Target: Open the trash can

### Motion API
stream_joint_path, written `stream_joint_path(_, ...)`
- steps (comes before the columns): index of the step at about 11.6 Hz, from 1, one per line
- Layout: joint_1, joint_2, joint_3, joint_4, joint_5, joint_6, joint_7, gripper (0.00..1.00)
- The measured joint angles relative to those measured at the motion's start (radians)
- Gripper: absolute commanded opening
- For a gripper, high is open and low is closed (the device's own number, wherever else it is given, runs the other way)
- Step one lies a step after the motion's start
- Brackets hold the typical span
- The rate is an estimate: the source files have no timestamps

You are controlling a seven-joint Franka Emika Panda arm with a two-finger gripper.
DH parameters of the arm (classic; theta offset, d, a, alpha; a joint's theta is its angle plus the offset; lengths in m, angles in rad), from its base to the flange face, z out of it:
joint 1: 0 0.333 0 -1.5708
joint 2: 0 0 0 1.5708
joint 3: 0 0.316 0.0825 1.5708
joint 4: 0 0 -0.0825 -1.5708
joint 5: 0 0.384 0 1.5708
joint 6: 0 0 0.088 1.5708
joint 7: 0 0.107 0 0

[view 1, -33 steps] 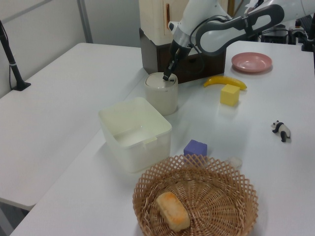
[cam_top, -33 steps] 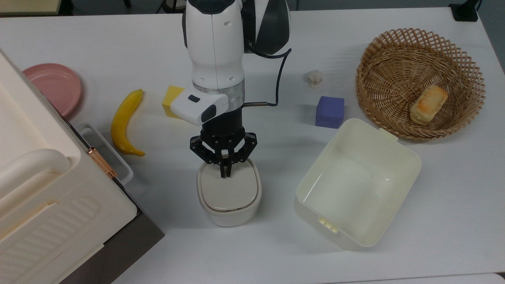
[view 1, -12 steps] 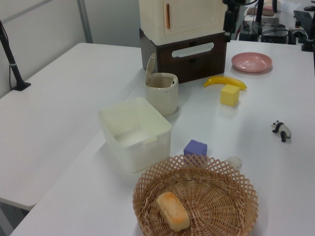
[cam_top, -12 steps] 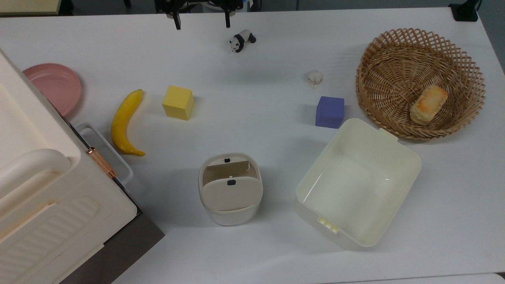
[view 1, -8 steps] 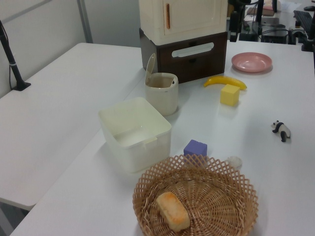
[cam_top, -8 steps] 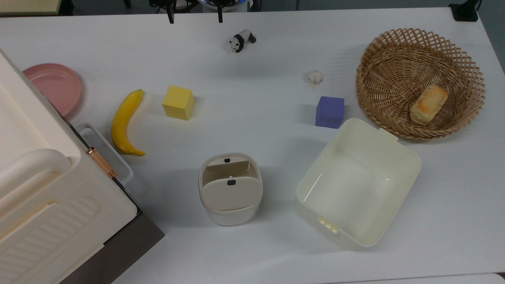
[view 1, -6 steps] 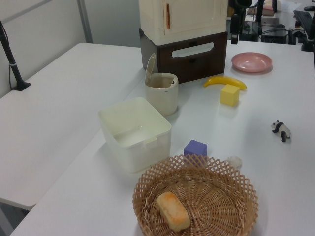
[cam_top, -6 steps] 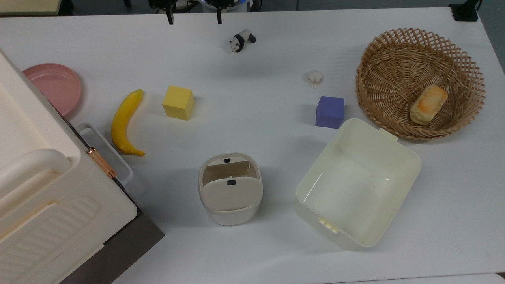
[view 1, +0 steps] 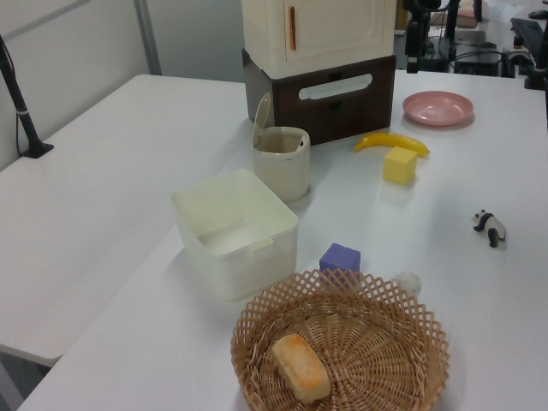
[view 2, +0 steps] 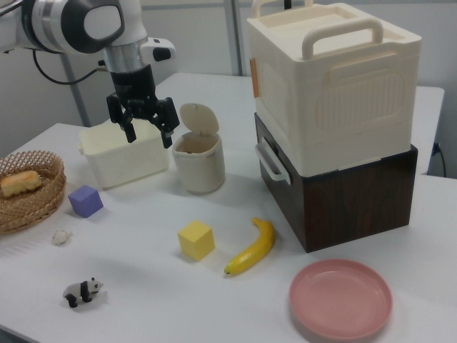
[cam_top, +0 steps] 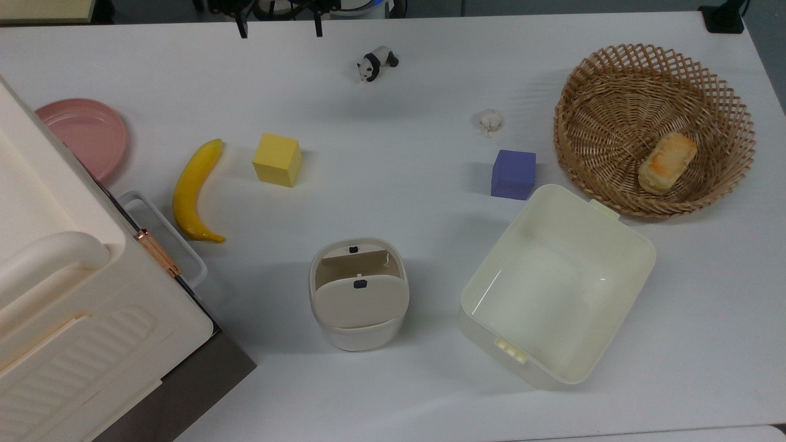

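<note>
Tool (view 2: 149, 131) of mine spread wide and raised above the bench (cam_top: 393, 86), ribbed box (view 2: 333, 78) on its dark base, tub (cam_top: 556, 285) beside the trash can (cam_top: 358, 294), lid (view 2: 198, 118) flipped upright, banana (cam_top: 193, 190), yellow cube (cam_top: 277, 159).

Premises: a robotics laboratory or test room. Evidence: a white Franka arm (view 2: 86, 25) with trailing cable works over plain white tables (view 1: 103, 180) pushed together. A black clamp post (view 1: 15, 94) is fixed at the left view's left table edge. Staged test props lie spaced apart on the surface: a toy panda (cam_top: 376, 62), a yellow cube (cam_top: 277, 159), a purple cube (cam_top: 513, 174), a banana (cam_top: 193, 190). Grey partition walls (view 1: 77, 38) stand behind.
</note>
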Motion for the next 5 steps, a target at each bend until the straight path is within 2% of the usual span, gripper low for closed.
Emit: stream_joint_path(5,-0.017,0.0,-0.001,0.002,0.0,0.0,-0.001,1.0)
